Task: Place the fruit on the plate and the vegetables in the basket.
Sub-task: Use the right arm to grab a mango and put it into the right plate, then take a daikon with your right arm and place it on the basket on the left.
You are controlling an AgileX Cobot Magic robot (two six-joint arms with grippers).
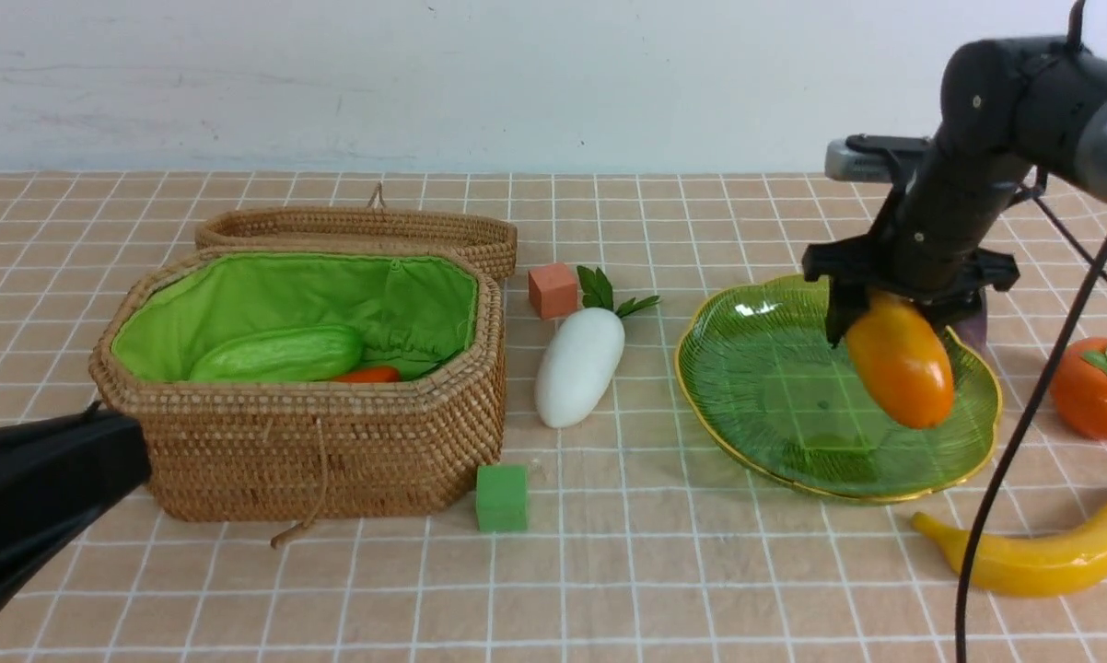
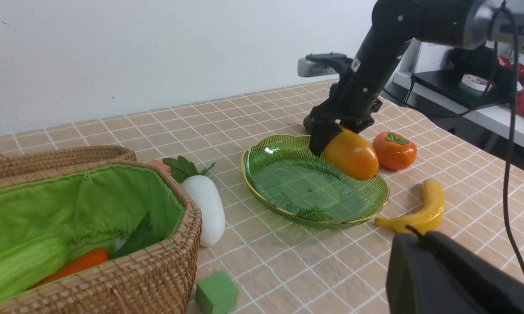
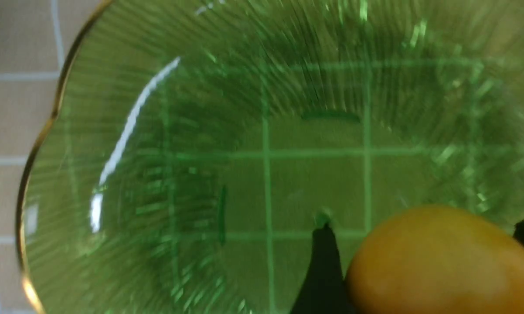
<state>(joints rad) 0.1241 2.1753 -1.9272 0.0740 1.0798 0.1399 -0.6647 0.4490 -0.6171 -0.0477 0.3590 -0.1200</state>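
A checked, tan-tiled tabletop [image 1: 664, 571] is seen from the robot's side. On the right, the right pincer [image 1: 894, 318] reaches down from a black arm and grips the upper end of a glossy yellow-orange mango [image 1: 902, 364]. The mango hangs tilted above the right part of the plate [image 1: 756, 387], a translucent green ribbed dish with a gold scalloped rim. The wrist view shows a dark finger on each side of the fruit and bare green glass beneath it. Right of the plate a round orange-red persimmon [image 1: 1099, 387] with a green leaf cap sits on the tabletop. A curved yellow banana [image 1: 1042, 557] lies nearer the robot, beside the plate's near right edge. A dark purple eggplant [image 1: 974, 330] shows only as a sliver behind the pincer. On the left stands the woven brown basket [image 1: 314, 451] with bright green lining, its lid [image 1: 360, 230] lying open behind it. Inside lie a light green cucumber [image 1: 277, 354] and an orange-red carrot [image 1: 367, 375]. Between basket and plate a white radish [image 1: 579, 366] with green leaves lies on the tabletop. An orange cube [image 1: 553, 290] sits just beyond it, and a green cube [image 1: 501, 497] sits by the basket's near corner. The left pincer [image 2: 419, 257] is closed, holds nothing and is held high near the robot, apart from everything.
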